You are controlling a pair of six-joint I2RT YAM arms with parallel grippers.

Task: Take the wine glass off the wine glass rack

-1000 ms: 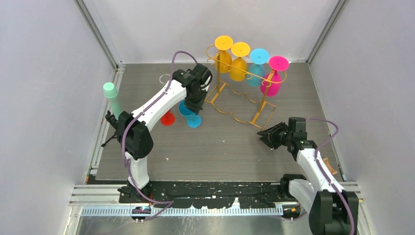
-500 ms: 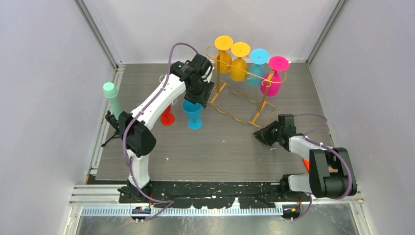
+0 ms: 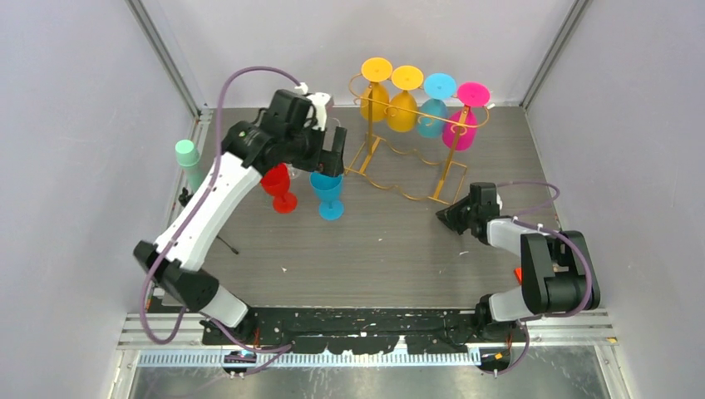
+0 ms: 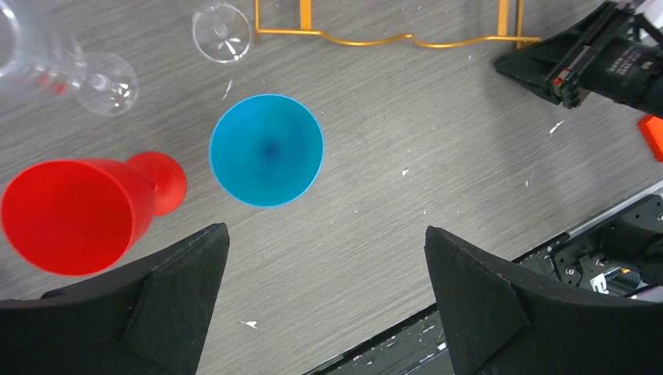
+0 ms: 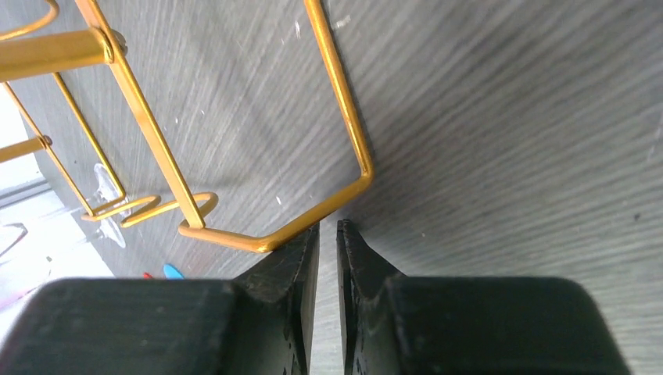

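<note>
The gold wire wine glass rack (image 3: 450, 165) stands at the back of the table. Hanging upside down from it are two yellow wine glasses (image 3: 376, 93), a teal one (image 3: 436, 110) and a pink one (image 3: 464, 125). A blue wine glass (image 3: 329, 193) stands upright on the table beside a red one (image 3: 278, 186). My left gripper (image 3: 329, 155) hovers above them, open and empty; from its wrist I look down into the blue bowl (image 4: 266, 150). My right gripper (image 5: 328, 226) sits low, its jaws nearly together on nothing, tips against the corner of the rack's base wire (image 5: 336, 86).
Clear glasses (image 4: 223, 31) stand on the table near the rack's base. A green-topped glass (image 3: 188, 155) is at the left edge. A small orange object (image 3: 519, 274) lies by the right arm. Grey walls enclose the table on three sides.
My left gripper has opened, let go of the blue glass and risen; the glass now stands alone on the table. My right gripper has slid up to the rack's base corner and narrowed.
</note>
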